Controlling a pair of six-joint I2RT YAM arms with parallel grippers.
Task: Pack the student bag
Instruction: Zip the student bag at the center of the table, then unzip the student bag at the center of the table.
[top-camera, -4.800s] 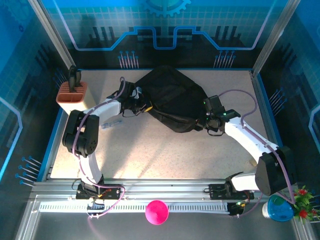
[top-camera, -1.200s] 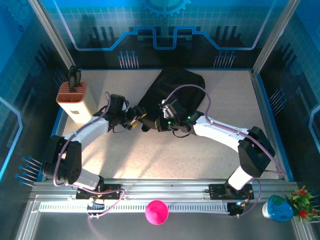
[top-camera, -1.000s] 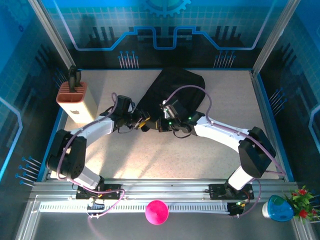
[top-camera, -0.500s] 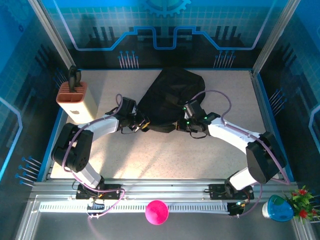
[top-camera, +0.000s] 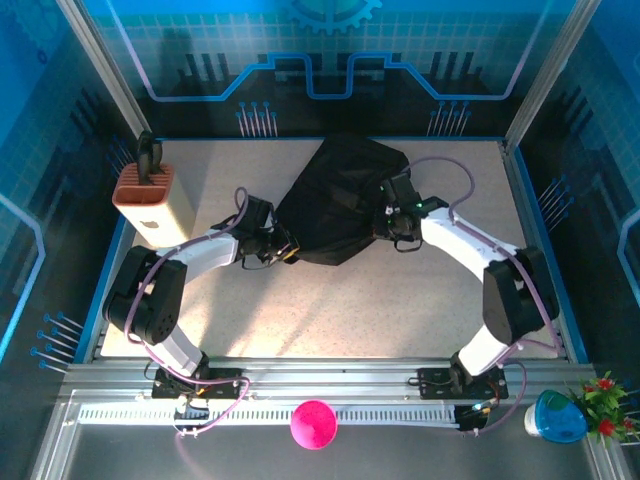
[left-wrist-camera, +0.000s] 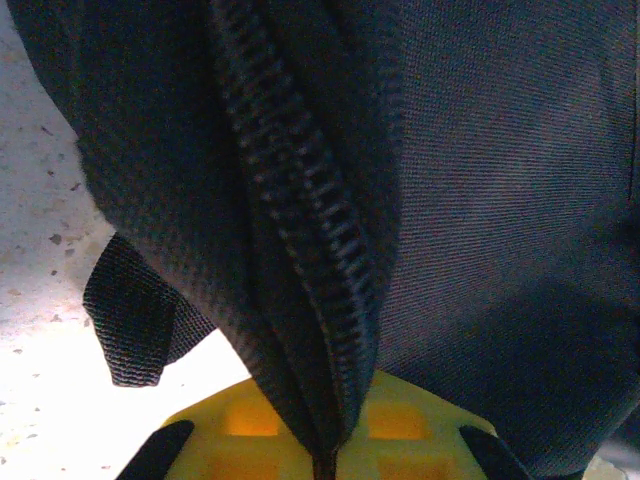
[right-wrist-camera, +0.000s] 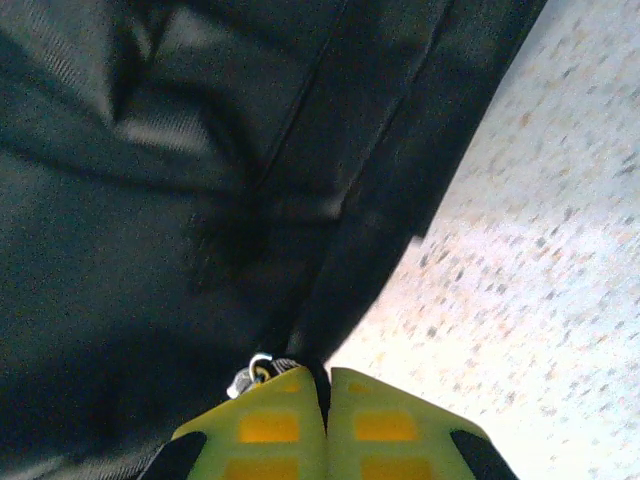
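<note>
The black student bag (top-camera: 340, 200) lies slumped toward the back of the speckled table (top-camera: 330, 310), roughly midway between the side walls, with an arm at either flank. At its near left corner the left gripper (top-camera: 288, 252) is clamped onto the bag; the wrist view shows the yellow fingers (left-wrist-camera: 240, 425) closed over a fold of woven fabric, with the zipper (left-wrist-camera: 300, 230) running straight down into the grip. A short webbing strap end (left-wrist-camera: 130, 330) hangs just left of that fold, above the tabletop. On the bag's right side the right gripper (top-camera: 383, 228) pinches a thin edge of the bag, its yellow pads pressed together and a small silver zipper ring (right-wrist-camera: 255, 372) sitting at the tip of one of them. Well to the left, near the table's edge, stands a tan box (top-camera: 152, 205) with an orange-brown top. A pink round object (top-camera: 313, 423) rests on the rail in front of the arm bases.
</note>
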